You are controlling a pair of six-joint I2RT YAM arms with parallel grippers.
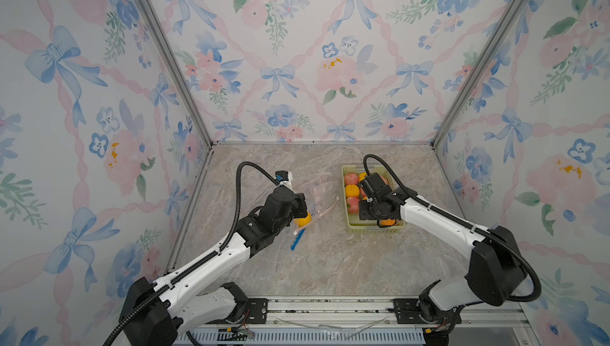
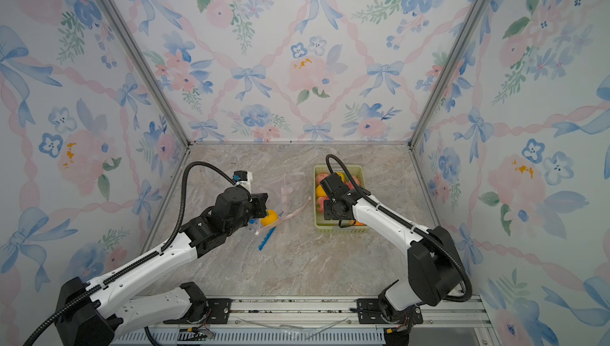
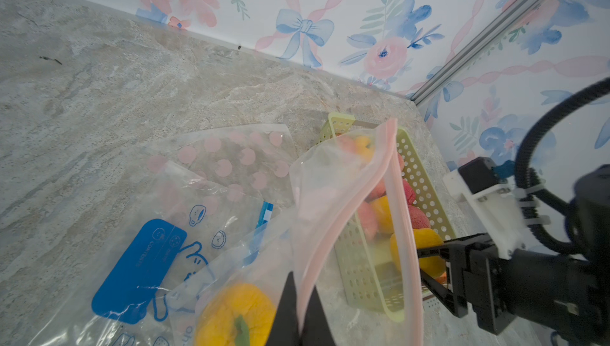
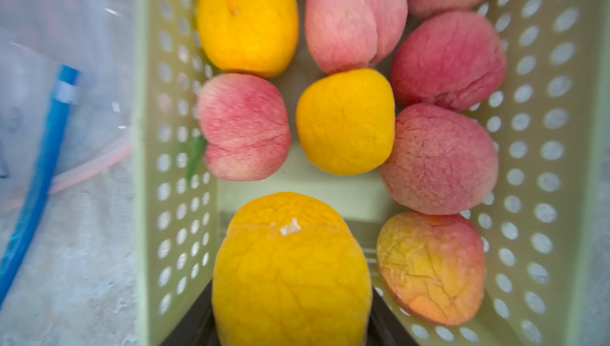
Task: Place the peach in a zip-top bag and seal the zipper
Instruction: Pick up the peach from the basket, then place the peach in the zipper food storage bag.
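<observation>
Target peach (image 4: 290,271), the yellow one at the end of the green basket (image 4: 171,162) nearest the arm bases, sits right between the jaws of my right gripper (image 4: 290,323). Black fingers press both flanks with no gap I can see, so I read it as clamped on the peach. Whether it is off the basket floor, can't tell. It lies just beside an orange-red peach (image 4: 429,268). I judge this one was picked because that end leaves room for the fingers, while the pink peaches (image 4: 356,17) are packed tight further in. The green basket stands on the worktop (image 1: 330,261) near the bags, so the carry is short. My left gripper (image 3: 298,311) is fully closed, pinching the pink zipper strip (image 3: 392,195) of the pink-zipper bag (image 3: 330,202). It holds that edge up off the worktop so the mouth gapes toward the basket, ready to take the fruit. A blue-zipper bag (image 3: 138,261) lies flat next to it, with a second yellow peach (image 3: 234,314) behind its clear film. Inside or only beneath, can't tell. Next, I reckon: lift, cross, drop into the raised mouth.
</observation>
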